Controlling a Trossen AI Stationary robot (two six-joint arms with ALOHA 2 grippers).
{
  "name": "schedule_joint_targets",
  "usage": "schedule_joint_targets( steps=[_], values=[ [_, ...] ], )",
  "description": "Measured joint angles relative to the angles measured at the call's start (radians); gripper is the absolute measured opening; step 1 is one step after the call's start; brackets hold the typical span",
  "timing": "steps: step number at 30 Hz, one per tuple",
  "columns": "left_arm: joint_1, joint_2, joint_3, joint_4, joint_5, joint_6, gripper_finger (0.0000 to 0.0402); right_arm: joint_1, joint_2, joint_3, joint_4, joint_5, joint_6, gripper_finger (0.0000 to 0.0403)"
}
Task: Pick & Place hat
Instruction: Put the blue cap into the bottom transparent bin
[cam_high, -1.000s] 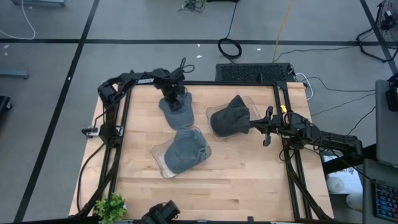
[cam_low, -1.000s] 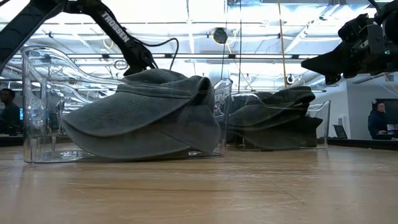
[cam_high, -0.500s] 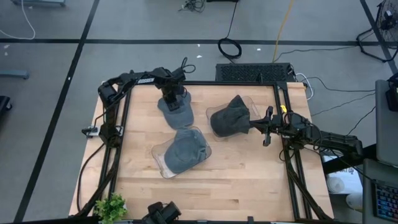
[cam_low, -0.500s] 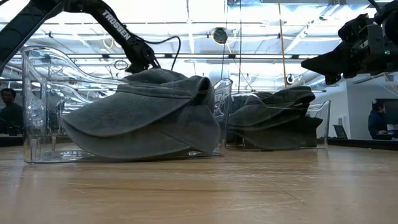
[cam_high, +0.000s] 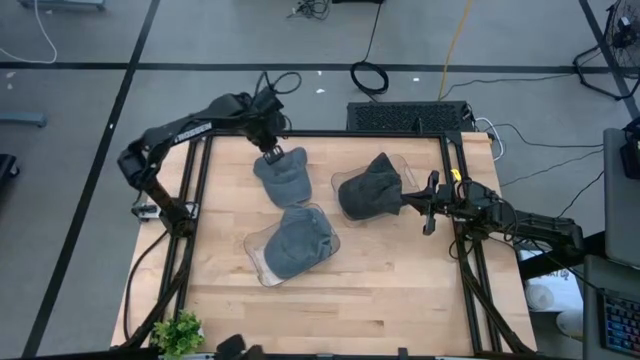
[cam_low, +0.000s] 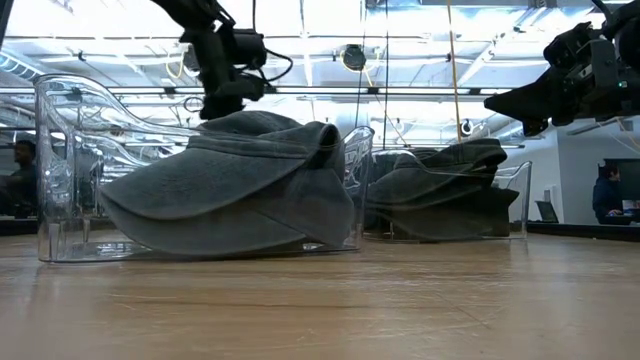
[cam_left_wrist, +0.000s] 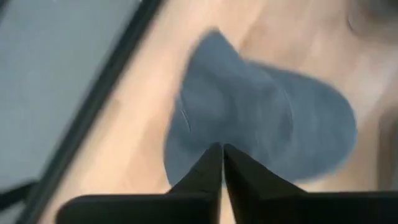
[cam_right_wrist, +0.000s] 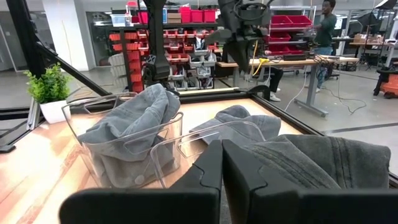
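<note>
Since a second ago my left arm has lifted and pulled back toward the table's far-left corner, leaving the loose blue-grey cap (cam_high: 283, 177) lying flat on the wood; the right arm hasn't shifted.

Nearest me, low on the table (cam_high: 380, 280), a clear plastic holder (cam_high: 262, 258) cradles a grey cap (cam_high: 297, 243). Beyond it to the right, a second clear holder (cam_high: 400, 172) carries a darker cap (cam_high: 368, 188), bunched and partly draped over its rim. My right pincer (cam_high: 404, 205) sits just beside that holder, its fingers pressed together with nothing between them.

Farther back lies the loose cap, on bare wood between the two holders and the table's far edge. My left pincer (cam_high: 270, 151) hovers above the cap's far end, its fingers (cam_left_wrist: 205, 171) closed tip to tip and gripping nothing.

In the right wrist view a person (cam_right_wrist: 324, 25) stands in the room behind.
</note>
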Motion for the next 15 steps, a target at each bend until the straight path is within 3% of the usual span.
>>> schedule_joint_targets(
  steps=[6,10,15],
  values=[
    [-0.037,-0.007,-0.046,-0.135,-0.015,-0.040,0.0109,0.000,0.000,0.000,0.000,0.000,0.000,0.0000],
    [-0.024,0.006,-0.168,0.020,-0.074,0.030,0.0184,0.000,0.000,0.000,0.000,0.000,0.000,0.0000],
    [0.028,0.005,-0.284,0.192,-0.009,0.067,0.0243,0.000,0.000,0.000,0.000,0.000,0.000,0.0000]
  ],
)
